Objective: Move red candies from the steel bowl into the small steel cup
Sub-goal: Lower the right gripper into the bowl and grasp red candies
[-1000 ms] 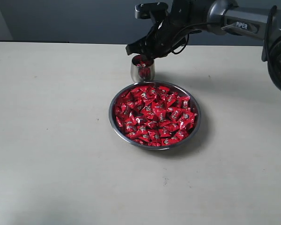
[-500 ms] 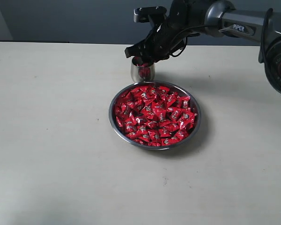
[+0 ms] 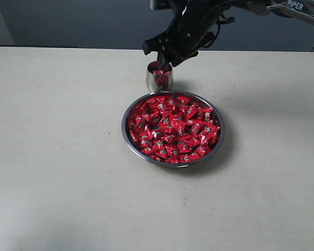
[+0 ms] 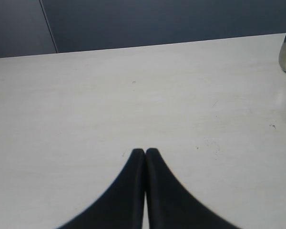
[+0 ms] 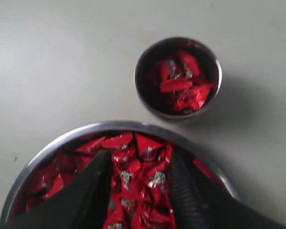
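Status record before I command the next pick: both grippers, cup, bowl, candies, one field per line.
right gripper: open, empty, raised by the small steel cup
left gripper: shut, empty, over bare table
small steel cup: upright, close beside the steel bowl; contact unclear
cup contents: several red candies
steel bowl: on the table, packed with red candies
spilled candies: none visible on the table
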Controlling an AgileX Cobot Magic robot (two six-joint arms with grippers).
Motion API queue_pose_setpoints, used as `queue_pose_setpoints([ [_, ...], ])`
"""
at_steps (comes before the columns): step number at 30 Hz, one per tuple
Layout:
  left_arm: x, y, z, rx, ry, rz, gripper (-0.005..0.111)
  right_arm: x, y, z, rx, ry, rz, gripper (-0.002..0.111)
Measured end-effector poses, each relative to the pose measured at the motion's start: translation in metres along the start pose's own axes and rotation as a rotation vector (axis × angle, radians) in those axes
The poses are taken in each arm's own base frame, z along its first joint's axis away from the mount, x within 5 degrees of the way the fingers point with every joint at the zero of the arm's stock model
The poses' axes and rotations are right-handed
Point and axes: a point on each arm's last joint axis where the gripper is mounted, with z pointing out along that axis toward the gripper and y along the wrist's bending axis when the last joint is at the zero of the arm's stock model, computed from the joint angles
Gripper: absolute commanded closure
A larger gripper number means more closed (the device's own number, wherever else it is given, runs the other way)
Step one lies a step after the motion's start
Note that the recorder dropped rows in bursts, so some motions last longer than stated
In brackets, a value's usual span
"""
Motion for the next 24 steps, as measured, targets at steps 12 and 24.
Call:
queue_pose_setpoints([
  [12, 0.000, 0.000, 0.000, 0.000, 0.000, 0.000, 0.106, 0.044, 0.038, 0.044, 0.042, 0.140, -0.173, 0.069],
  [24, 0.000, 0.000, 0.000, 0.000, 0.000, 0.000, 0.106, 0.050, 0.029, 0.075, 0.110, 0.109, -0.208, 0.069],
])
